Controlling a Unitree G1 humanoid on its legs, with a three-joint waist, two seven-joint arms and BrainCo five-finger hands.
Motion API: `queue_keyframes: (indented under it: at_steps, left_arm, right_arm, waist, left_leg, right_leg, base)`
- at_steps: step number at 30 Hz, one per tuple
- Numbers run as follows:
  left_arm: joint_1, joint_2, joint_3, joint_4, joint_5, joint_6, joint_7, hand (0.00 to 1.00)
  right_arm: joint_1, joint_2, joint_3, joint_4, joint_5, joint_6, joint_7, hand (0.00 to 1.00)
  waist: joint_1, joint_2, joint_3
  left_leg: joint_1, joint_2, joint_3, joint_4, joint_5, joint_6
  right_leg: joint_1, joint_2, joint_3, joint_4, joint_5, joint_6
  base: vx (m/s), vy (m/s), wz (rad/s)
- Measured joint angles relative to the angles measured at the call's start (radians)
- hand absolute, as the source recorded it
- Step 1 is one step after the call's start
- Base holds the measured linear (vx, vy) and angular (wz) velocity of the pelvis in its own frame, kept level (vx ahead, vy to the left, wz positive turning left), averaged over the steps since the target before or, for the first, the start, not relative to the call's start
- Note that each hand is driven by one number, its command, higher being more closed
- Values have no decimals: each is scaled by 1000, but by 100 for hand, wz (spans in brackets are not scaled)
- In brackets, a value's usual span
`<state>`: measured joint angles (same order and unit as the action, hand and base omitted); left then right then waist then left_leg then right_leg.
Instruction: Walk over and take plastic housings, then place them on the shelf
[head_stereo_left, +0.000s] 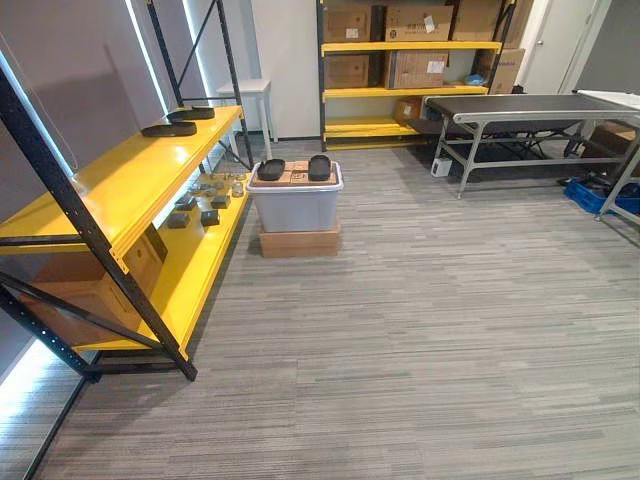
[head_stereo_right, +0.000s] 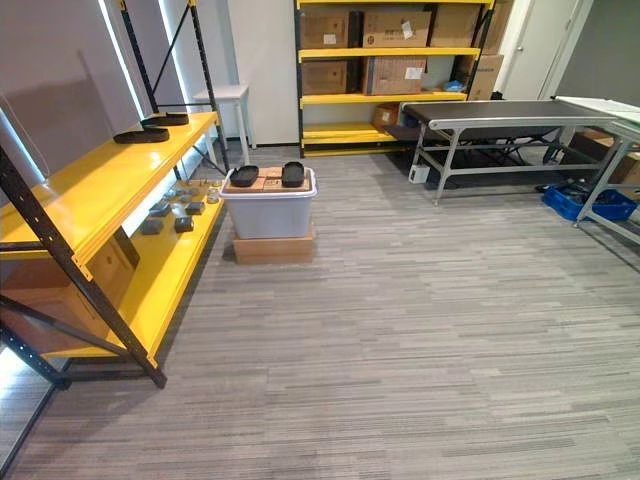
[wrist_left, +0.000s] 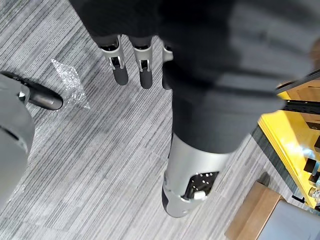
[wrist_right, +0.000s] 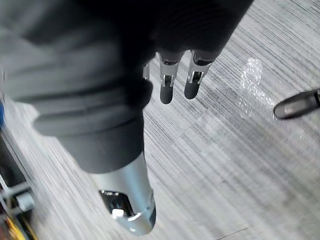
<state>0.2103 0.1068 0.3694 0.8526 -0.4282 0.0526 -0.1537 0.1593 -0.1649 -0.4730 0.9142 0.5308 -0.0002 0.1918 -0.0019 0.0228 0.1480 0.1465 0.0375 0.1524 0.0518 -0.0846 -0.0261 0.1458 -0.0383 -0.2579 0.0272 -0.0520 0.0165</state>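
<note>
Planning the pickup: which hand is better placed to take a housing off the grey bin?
Probably left. The left hand and right hand both hang open and empty, but the grey bin carrying the black housings stands ahead, left of centre, beside the yellow shelf on that side.

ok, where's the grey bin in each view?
Left eye: bin left of centre, upper half, on a cardboard box.
Right eye: bin left of centre, upper half, on the same box.
Left wrist: likely the grey corner against the box's brown edge, near the yellow boards.
Right wrist: not in it.
Shared landmark: the yellow shelf beside the bin.
</note>
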Motion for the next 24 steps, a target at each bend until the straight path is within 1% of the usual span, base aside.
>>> queue_keyframes:
  at_steps: [2,6,10,15,24]
  left_arm:
    - [-1,-18,-2,10,-1,0,-1,0]
    - [5,-43,-3,43,-24,11,-13,0]
    - [2,-51,-7,73,-45,13,-46,0]
    - [-9,-56,-43,80,-101,13,-46,0]
    - [0,-65,-41,102,-93,11,-26,0]
  right_arm:
    - [6,23,0,5,14,0,-14,0]
    - [10,64,-37,12,13,0,-12,0]
    - [9,72,-37,20,13,0,-5,0]
    - [-5,95,-36,21,16,-8,13,0]
    - [8,106,-40,22,5,-6,19,0]
  waist:
    - [3,-1,-3]
    - [9,-2,-4]
    - [16,-4,-7]
    - [16,-4,-7]
    - [17,-8,-9]
  left_leg:
    - [0,-4,-8,-27,15,11]
    - [18,-9,-11,-76,39,14]
    - [30,-11,-8,-92,45,14]
    - [55,-11,12,-103,41,8]
    - [70,-7,39,-108,38,2]
  right_leg:
    - [-8,-1,-6,-3,0,0]
    - [-7,-1,-9,-7,0,0]
    - [-2,0,-8,-16,2,-1]
    - [22,1,-1,-22,2,-1]
    - [21,6,30,-18,2,2]
  base:
    - [-41,-7,8]
    - [-9,-6,4]
    - [51,-7,-1]
    - [32,-12,-6]
    - [-41,-20,-9]
